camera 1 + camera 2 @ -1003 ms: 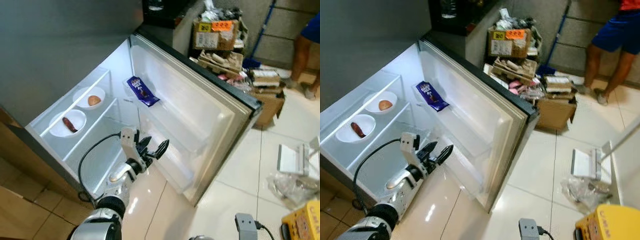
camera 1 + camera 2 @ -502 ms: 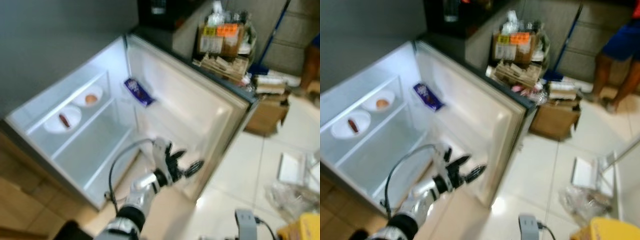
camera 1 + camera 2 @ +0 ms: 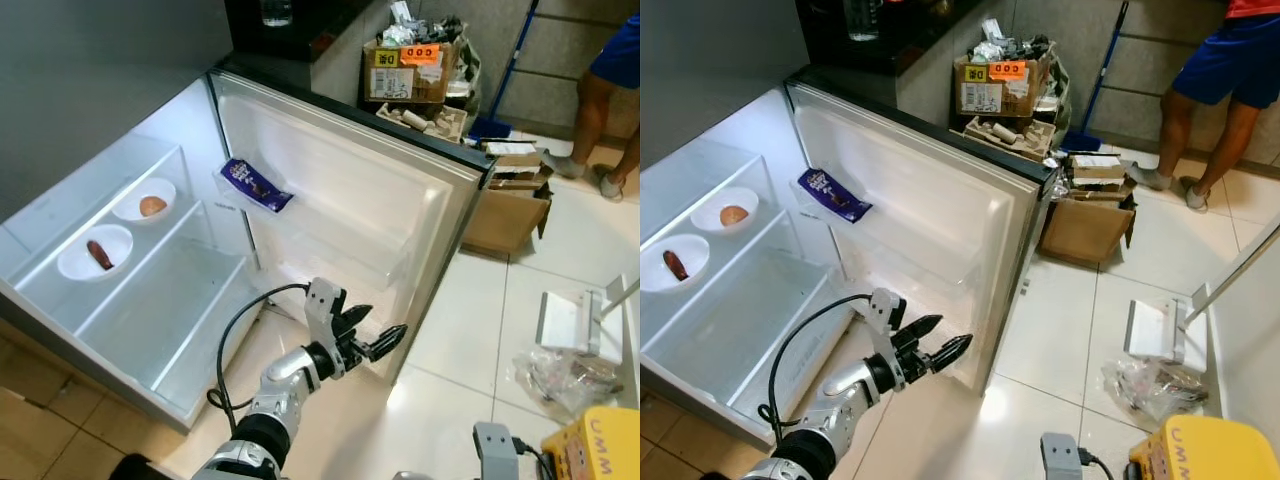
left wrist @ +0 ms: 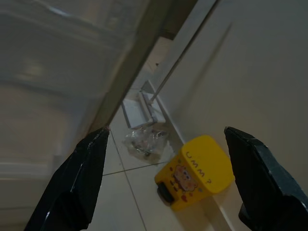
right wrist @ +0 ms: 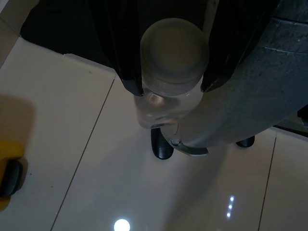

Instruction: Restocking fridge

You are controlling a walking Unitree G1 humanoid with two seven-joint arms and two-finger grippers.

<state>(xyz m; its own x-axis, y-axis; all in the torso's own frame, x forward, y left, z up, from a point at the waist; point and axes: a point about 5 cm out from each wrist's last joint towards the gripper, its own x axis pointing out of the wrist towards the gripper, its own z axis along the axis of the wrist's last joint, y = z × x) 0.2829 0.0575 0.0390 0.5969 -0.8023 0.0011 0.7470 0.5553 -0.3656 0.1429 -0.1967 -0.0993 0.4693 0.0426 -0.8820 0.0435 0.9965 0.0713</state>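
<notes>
The fridge stands open, its door (image 3: pixel 360 190) swung wide to the right. A purple packet (image 3: pixel 255 185) lies in the upper door shelf. On the upper inner shelf sit two white bowls, one with a round orange item (image 3: pixel 152 205), the other with a dark red piece (image 3: pixel 98 253). My left gripper (image 3: pixel 378 328) is open and empty, low by the door's bottom edge. In the right wrist view my right gripper (image 5: pixel 171 88) is shut on a clear bottle (image 5: pixel 173 57) with a pale cap, above the floor.
Cardboard boxes (image 3: pixel 415 70) piled with clutter stand behind the door. A person (image 3: pixel 612 90) stands at the back right. On the tiled floor to the right lie a yellow box (image 3: pixel 605 445), a plastic bag (image 3: pixel 560 370) and a white flat item (image 3: pixel 565 320).
The camera has shifted, and the fridge now sits further left. My left arm has swung right, from before the lower fridge compartment to the door's bottom edge, still open.
</notes>
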